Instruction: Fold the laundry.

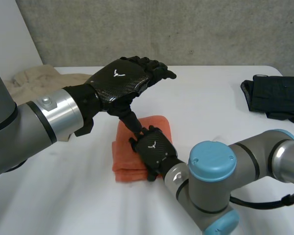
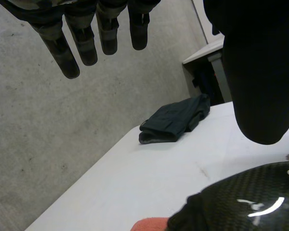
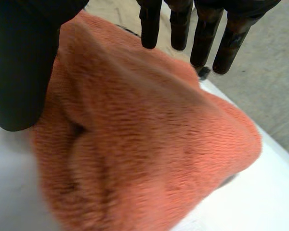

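Note:
An orange towel point(image 1: 126, 160) lies folded in a thick small square at the middle of the white table point(image 1: 210, 117). My right hand point(image 1: 154, 149) rests on its near right part, open. In the right wrist view the straight fingers point(image 3: 202, 36) and thumb point(image 3: 19, 72) spread over the towel's point(image 3: 144, 144) fuzzy top without pinching it. My left hand point(image 1: 118, 81) hovers above the towel's far edge, open, its thumb pointing down toward the right hand. The left wrist view has its straight fingers point(image 2: 67, 45) in the air, holding nothing, with the right hand's back point(image 2: 250, 202) below.
A dark folded garment point(image 1: 277, 98) lies at the table's far right, also in the left wrist view point(image 2: 173, 122). A beige cloth point(image 1: 34, 81) is heaped at the far left. A concrete wall stands behind the table.

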`<act>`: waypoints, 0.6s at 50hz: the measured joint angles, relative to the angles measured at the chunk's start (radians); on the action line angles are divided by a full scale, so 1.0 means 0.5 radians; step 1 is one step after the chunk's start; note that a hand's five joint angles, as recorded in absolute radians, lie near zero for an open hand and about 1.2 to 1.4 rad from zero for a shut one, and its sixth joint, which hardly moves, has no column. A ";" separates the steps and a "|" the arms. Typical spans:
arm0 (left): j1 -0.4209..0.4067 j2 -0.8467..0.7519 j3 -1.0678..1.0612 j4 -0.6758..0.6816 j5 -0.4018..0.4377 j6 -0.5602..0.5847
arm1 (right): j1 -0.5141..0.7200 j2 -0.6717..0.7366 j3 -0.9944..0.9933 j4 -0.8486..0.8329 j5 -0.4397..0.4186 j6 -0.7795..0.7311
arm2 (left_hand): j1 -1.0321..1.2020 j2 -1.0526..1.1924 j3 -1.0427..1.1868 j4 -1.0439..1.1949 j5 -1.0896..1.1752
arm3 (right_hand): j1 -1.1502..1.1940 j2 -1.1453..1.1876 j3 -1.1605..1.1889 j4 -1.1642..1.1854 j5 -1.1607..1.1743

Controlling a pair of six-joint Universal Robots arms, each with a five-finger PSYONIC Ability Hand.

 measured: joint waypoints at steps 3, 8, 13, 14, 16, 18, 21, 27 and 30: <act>-0.010 0.000 -0.005 0.002 -0.015 0.000 | -0.005 0.057 -0.087 -0.033 0.035 -0.018 | 0.000 0.000 0.000 0.000 0.000 | 0.258 0.273 0.291 0.277 0.232; -0.018 -0.001 -0.012 0.005 -0.023 0.001 | -0.010 0.132 -0.199 -0.024 0.056 -0.017 | 0.000 0.000 0.000 0.000 0.000 | 0.275 0.274 0.318 0.306 0.237; -0.020 -0.002 -0.013 0.006 -0.024 0.001 | -0.010 0.161 -0.248 0.037 0.057 -0.002 | 0.000 0.000 0.000 0.000 0.000 | 0.274 0.274 0.315 0.303 0.237; -0.020 -0.002 -0.014 0.006 -0.023 0.001 | -0.010 0.159 -0.251 0.059 0.057 0.003 | 0.000 0.000 0.000 0.000 0.000 | 0.266 0.269 0.309 0.301 0.236; -0.019 -0.003 -0.014 0.006 -0.023 0.001 | -0.010 0.154 -0.253 0.091 0.056 0.011 | 0.000 0.000 0.000 0.000 0.000 | 0.266 0.269 0.309 0.301 0.236; -0.019 -0.002 -0.014 0.006 -0.023 0.001 | -0.011 0.137 -0.249 0.151 0.053 0.025 | 0.000 0.000 0.000 0.000 0.000 | 0.212 0.268 0.214 0.207 0.145; -0.017 -0.004 -0.014 0.006 -0.021 0.003 | -0.016 0.080 -0.228 0.287 0.045 0.061 | 0.000 0.000 0.000 0.000 0.000 | 0.125 0.189 0.111 0.115 0.080; -0.016 -0.006 -0.014 0.006 -0.021 0.002 | -0.023 0.028 -0.188 0.383 0.034 0.091 | 0.000 0.000 0.000 0.000 0.000 | 0.087 0.108 0.050 0.071 0.043; -0.016 -0.008 -0.014 0.006 -0.021 0.001 | -0.027 0.022 -0.177 0.402 0.029 0.098 | 0.000 0.000 0.000 0.000 0.000 | 0.080 0.108 0.041 0.071 0.043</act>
